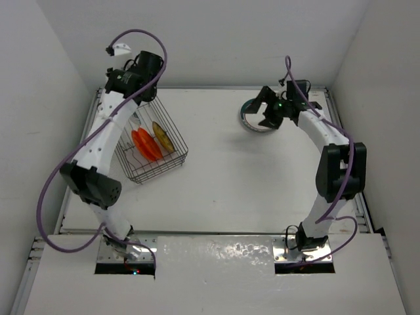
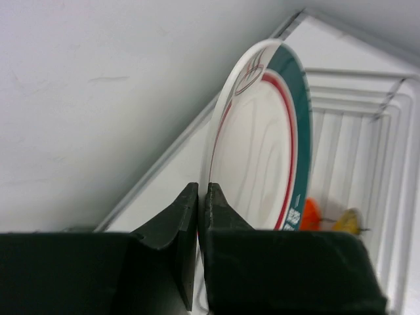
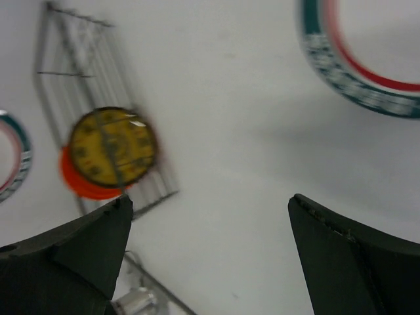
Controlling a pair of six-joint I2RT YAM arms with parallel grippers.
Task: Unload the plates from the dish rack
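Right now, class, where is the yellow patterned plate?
In the top view the yellow patterned plate stands on edge in the black wire dish rack, left of centre, just right of the orange-red plates.

One black thin-wire rectangular dish rack [image 1: 159, 165] stands on one white bench [image 1: 249, 197].

Small round plates number five, as far as the views show:
- Two are white with a teal rim and a red inner ring. The first teal-rimmed plate [image 2: 262, 151] fills the left wrist view, and the second teal-rimmed plate [image 1: 248, 125] shows in the top view.
- One is a yellow patterned plate [image 1: 162, 136].
- Two look to be plain orange-red plates [image 1: 146, 144], side by side in the top view. The right wrist view shows only one orange edge.

There are two white arms, the left arm [image 1: 105, 138] and the right arm [image 1: 325, 134], and two purple cables [image 1: 43, 197], one per arm.

There are two black grippers, the left gripper [image 2: 198, 203] and the right gripper [image 3: 210, 203], each with two fingers.
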